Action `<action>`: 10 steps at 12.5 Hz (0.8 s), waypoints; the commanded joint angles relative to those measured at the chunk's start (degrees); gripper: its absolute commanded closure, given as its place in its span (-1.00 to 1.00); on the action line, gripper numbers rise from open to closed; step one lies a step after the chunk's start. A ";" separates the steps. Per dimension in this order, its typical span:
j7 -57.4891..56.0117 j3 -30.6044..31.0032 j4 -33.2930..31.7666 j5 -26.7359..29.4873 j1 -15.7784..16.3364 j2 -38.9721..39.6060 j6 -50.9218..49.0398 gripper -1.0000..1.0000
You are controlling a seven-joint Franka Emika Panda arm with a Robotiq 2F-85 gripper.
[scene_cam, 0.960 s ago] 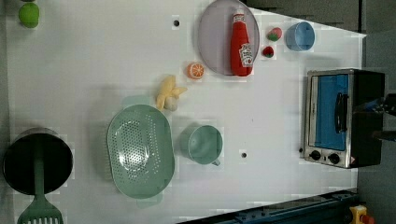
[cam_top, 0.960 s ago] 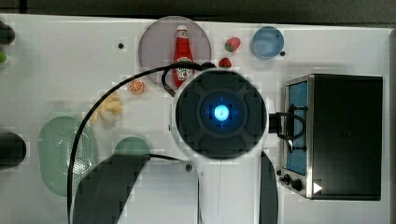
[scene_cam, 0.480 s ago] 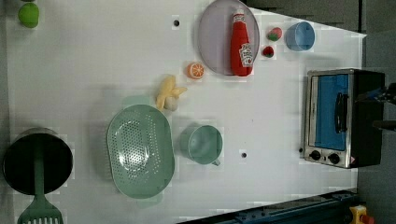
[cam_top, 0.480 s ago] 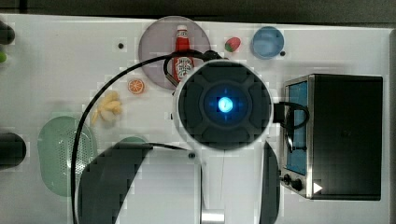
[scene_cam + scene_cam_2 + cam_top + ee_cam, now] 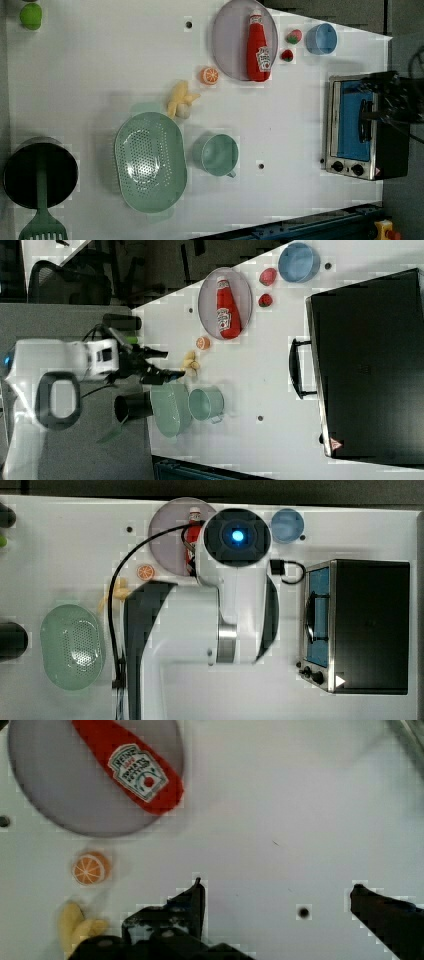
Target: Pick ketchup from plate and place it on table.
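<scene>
ketchup — flat on plate | jaws spread wide — over bare table, apart from bottle

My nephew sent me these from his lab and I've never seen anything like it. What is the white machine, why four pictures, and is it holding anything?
The white machine is a robot arm. The four pictures show one moment from different cameras: three stand off the arm and look at the white table, and one sits on the wrist, looking past the gripper. Its two dark fingers stand wide apart and hold nothing.

On the table a red ketchup bottle lies flat on a pale round plate. Beside the plate are an orange slice, two strawberries and a blue bowl. Further off stand a green perforated basket, a green cup, a toaster oven and a black pot.
</scene>
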 commanded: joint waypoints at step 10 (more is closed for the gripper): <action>-28.54 0.70 8.70 -0.35 1.17 19.87 12.58 -1.00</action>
